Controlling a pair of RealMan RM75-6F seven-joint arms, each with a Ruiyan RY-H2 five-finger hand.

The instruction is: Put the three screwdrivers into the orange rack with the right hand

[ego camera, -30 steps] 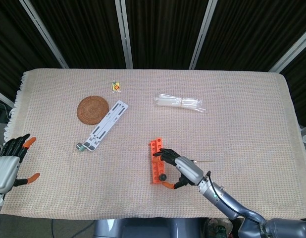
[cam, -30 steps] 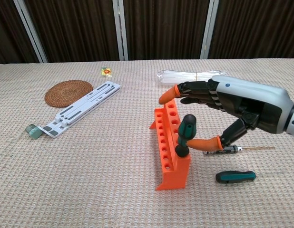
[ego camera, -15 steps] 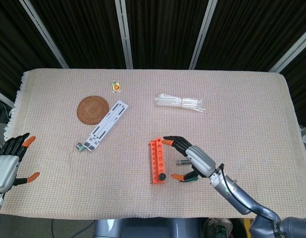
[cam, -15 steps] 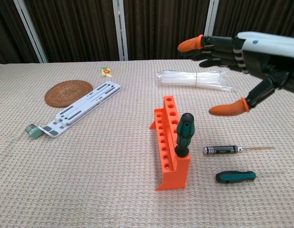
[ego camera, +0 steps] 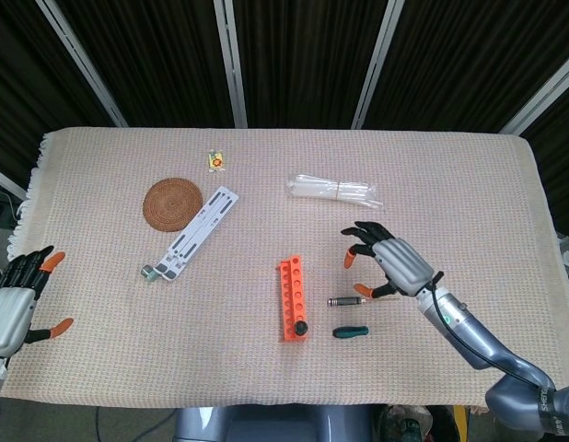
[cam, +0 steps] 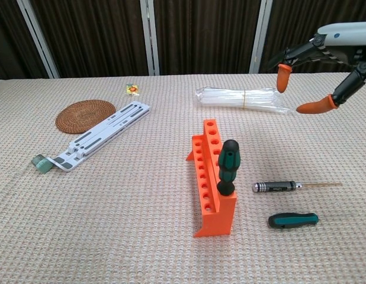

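Observation:
The orange rack (ego camera: 292, 299) (cam: 210, 177) stands mid-table with one green-and-black screwdriver (cam: 228, 168) (ego camera: 302, 326) upright in its near end hole. A slim black screwdriver (ego camera: 347, 300) (cam: 278, 187) with a thin shaft lies to its right. A short green-handled screwdriver (ego camera: 351, 331) (cam: 293, 220) lies nearer the front edge. My right hand (ego camera: 389, 263) (cam: 322, 53) hovers open above and right of them, holding nothing. My left hand (ego camera: 16, 308) stays open at the table's left edge.
A round woven coaster (ego camera: 172, 203) (cam: 85, 115) and a white slotted stand (ego camera: 193, 231) (cam: 97, 141) lie at the left. A clear plastic bundle (ego camera: 336, 190) (cam: 241, 97) lies at the back, with a small sticker (ego camera: 215, 159) (cam: 132, 89) far back.
My right hand let go of the green-and-black screwdriver in the rack, then rose and drew away to the right. The screwdriver stays standing in the rack.

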